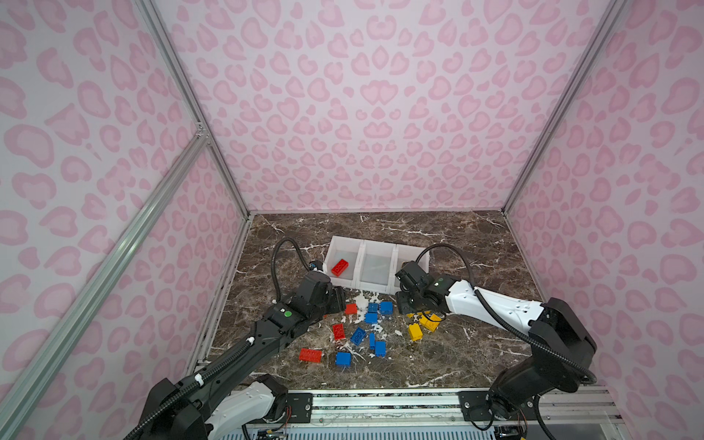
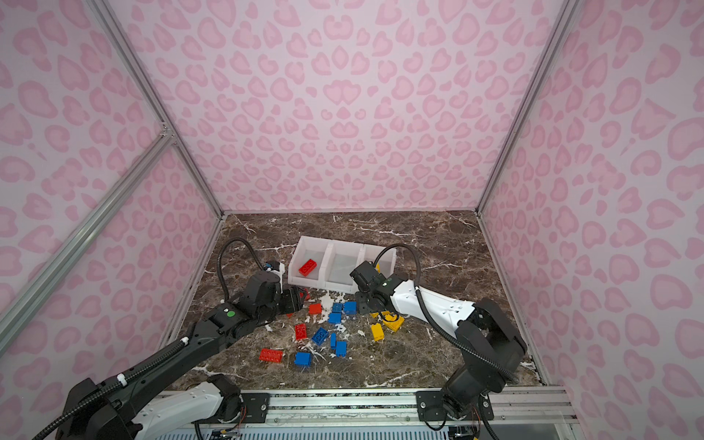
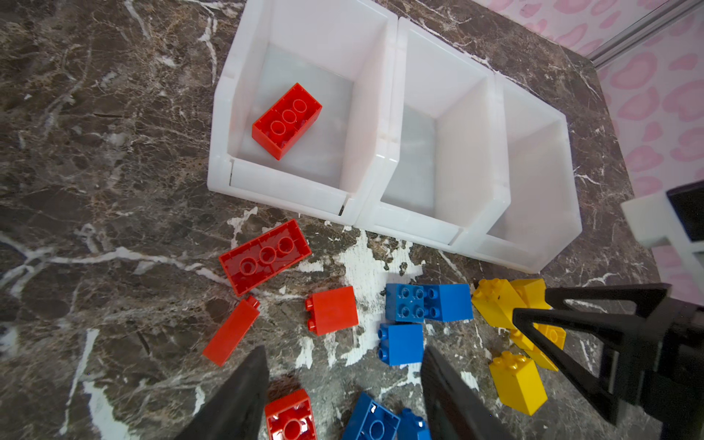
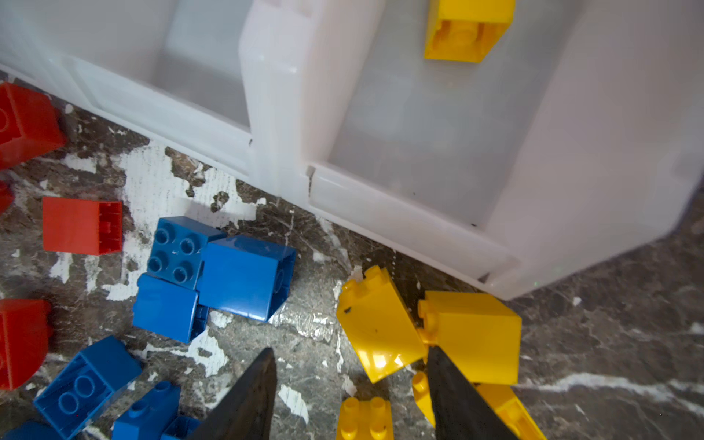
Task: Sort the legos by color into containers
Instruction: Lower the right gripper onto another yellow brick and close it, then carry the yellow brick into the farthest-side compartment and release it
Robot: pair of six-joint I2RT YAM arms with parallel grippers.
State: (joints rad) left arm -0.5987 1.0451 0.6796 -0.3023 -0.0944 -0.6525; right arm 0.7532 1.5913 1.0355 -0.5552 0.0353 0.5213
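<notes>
Step in hand, by the look of it: picking up a yellow brick. Low over the worktop (image 3: 95, 228), right claw (image 4: 350, 350) released, jaws apart, above a tilted yellow brick (image 4: 377, 331). One finger above the gap between it and a second yellow brick (image 4: 476, 335), the other finger not touching it. Nearby, left claw (image 3: 344, 350) also released and empty, hovering above loose bricks.

Behind the pile, three white bins (image 3: 381, 114) joined in a row. One red brick (image 3: 286, 121) in the left bin, nothing visible in the middle one, one yellow brick (image 4: 466, 32) in the right one. All other bricks loose on the worktop just in front of the low lips: red bricks (image 3: 264, 255) left, blue bricks (image 4: 228, 274) centre, yellow ones right.

To do it well:
- Square the jaws on two flat sides, not on a corner.
- Close gently, to keep slick plastic from squirting out.
- Avoid dragging the neighbour along.
- Lift clear of the front lip before letting go over the right bin.

Bricks of glossy hard plastic: chunky, square or oblong, round studs on top, hollow underneath. Bins smooth, faintly translucent, thin-walled, probably light enough to slide if bumped. Worktop a dark brown marble print with white veins and patches scraped white.
</notes>
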